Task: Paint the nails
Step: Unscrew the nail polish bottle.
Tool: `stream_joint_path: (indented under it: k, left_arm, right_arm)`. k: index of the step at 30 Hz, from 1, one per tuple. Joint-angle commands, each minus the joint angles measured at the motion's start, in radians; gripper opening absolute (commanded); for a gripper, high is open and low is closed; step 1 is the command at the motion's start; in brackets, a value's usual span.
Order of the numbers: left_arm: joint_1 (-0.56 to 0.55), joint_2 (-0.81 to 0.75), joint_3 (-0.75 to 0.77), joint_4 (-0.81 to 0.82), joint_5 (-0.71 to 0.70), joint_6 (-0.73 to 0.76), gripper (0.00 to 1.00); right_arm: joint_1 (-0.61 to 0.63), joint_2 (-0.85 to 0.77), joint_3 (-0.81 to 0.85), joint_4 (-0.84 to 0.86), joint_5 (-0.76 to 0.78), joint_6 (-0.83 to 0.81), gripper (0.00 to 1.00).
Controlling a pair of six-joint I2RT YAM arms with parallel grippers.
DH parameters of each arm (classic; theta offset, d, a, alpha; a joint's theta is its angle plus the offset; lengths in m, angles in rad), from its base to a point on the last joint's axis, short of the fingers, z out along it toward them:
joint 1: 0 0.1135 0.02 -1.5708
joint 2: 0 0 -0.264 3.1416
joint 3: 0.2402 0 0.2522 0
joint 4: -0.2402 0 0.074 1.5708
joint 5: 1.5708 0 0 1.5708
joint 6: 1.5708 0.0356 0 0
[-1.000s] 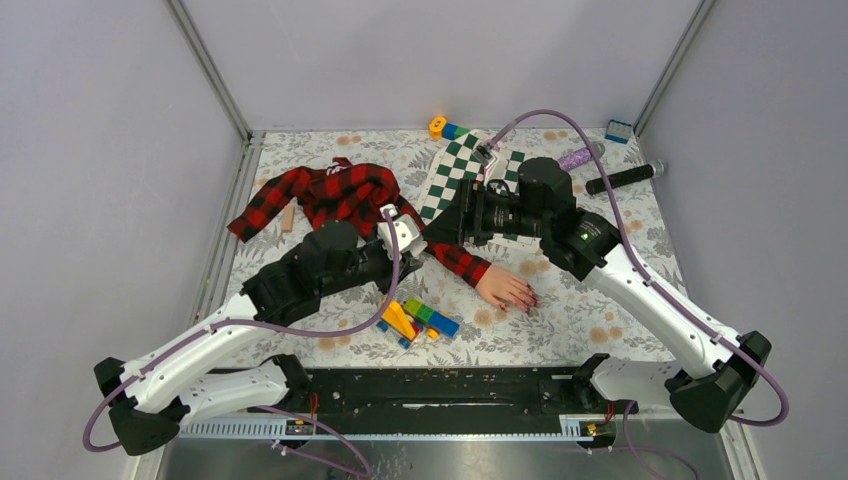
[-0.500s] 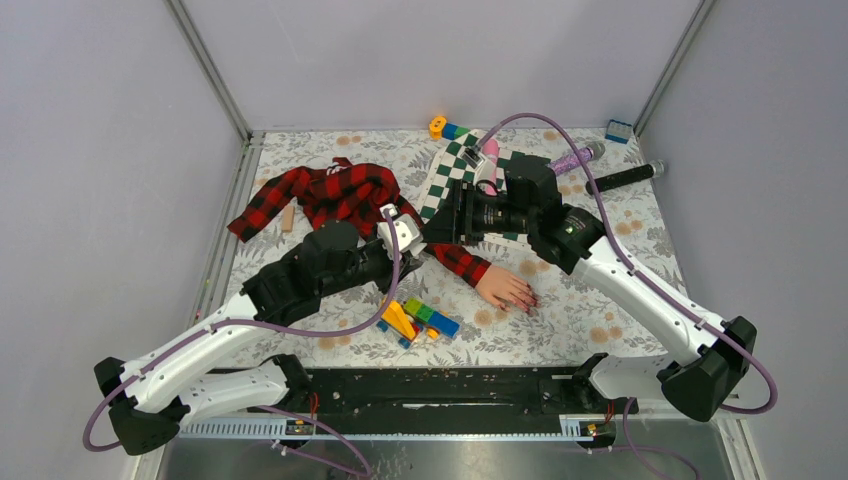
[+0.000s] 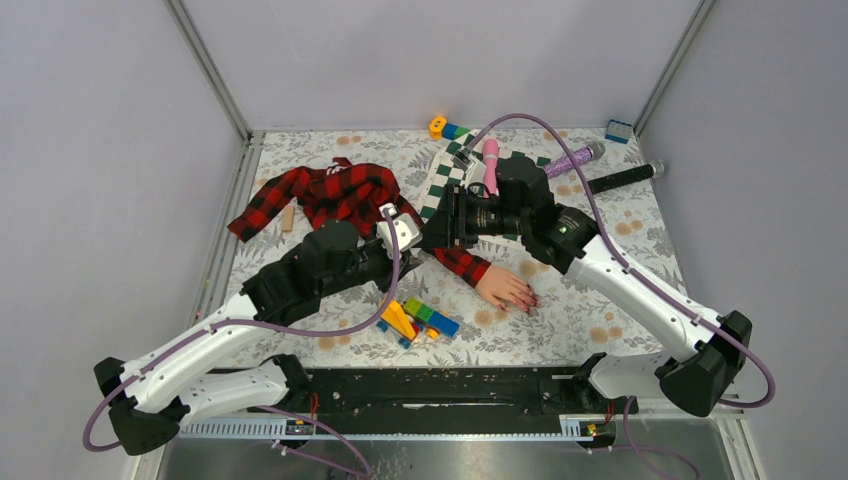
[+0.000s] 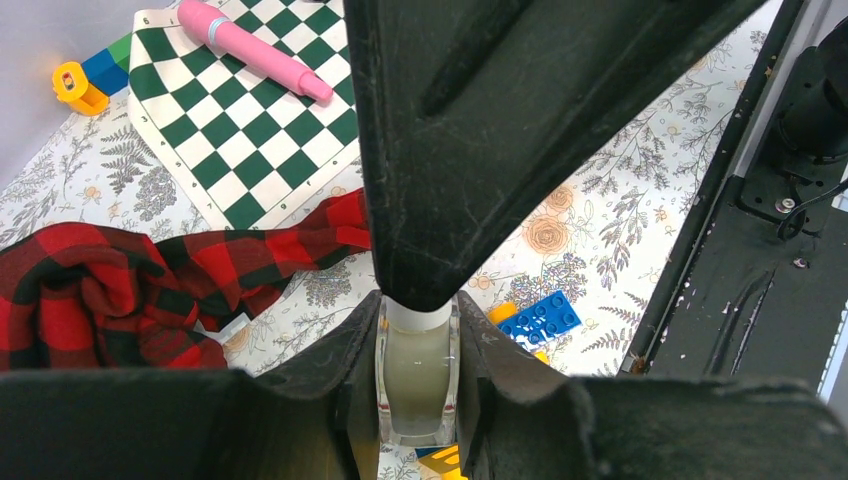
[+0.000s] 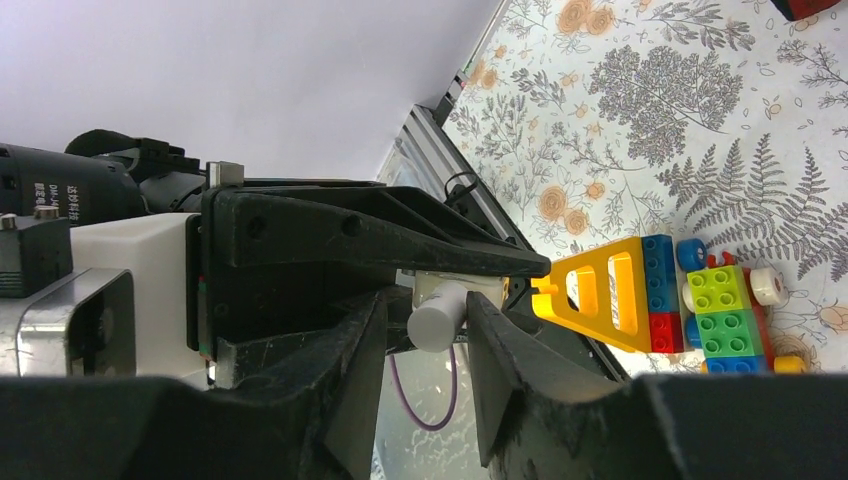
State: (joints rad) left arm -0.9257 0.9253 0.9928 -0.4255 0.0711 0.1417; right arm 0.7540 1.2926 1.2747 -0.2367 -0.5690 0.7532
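Glass polish bottle (image 4: 417,385) sits in the left claw (image 4: 417,330), jaws tight on its sides.

Change over the last second: the right claw (image 5: 428,312) slid across from over the checkered mat (image 3: 440,178) toward the left claw and drew its jaws in. They now straddle the bottle's grey cap (image 5: 437,316). The jaws are narrow, with a sliver of gap on one side, so not clamped as far as I can see.

Reading: uncapping is about to start. No brush is out and no painting has begun.

Nails (image 3: 527,303): dark-red tips on the pink dummy hand (image 3: 503,287), which lies flat on the floral cloth (image 3: 600,300). It is near the meeting claws, toward the arm bases and to the right, and apart from both.
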Motion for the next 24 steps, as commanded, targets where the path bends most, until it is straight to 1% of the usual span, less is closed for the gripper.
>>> stream_joint_path:
  k: [1,4,8,9,13,14,19,24]
  left_arm:
    - [-0.006,0.001,0.043,0.031,-0.029,0.005,0.0]
    - [-0.005,0.0,0.043,0.03,-0.03,0.006,0.0]
    - [-0.005,0.0,0.041,0.028,-0.034,0.006,0.0]
    - [-0.004,0.0,0.043,0.027,-0.033,0.005,0.0]
    - [-0.003,0.009,0.049,0.022,-0.021,0.007,0.0]
    - [-0.002,0.008,0.05,0.019,-0.011,0.008,0.0]
    - [0.007,0.004,0.059,0.011,0.095,-0.002,0.0]
    - [0.036,0.008,0.072,0.011,0.243,-0.022,0.0]
  right_arm:
    - [0.022,0.003,0.049,0.018,-0.03,-0.012,0.41]
    - [0.027,0.003,0.053,0.009,-0.03,-0.023,0.4]
    - [0.039,0.008,0.061,-0.005,-0.032,-0.046,0.34]
    - [0.042,0.006,0.061,-0.005,-0.031,-0.053,0.3]
    - [0.045,-0.005,0.053,-0.004,-0.023,-0.096,0.03]
    - [0.045,-0.009,0.052,-0.003,-0.016,-0.108,0.0]
    - [0.045,-0.03,0.058,-0.018,0.003,-0.182,0.0]
    - [0.044,-0.054,0.077,-0.064,0.026,-0.283,0.0]
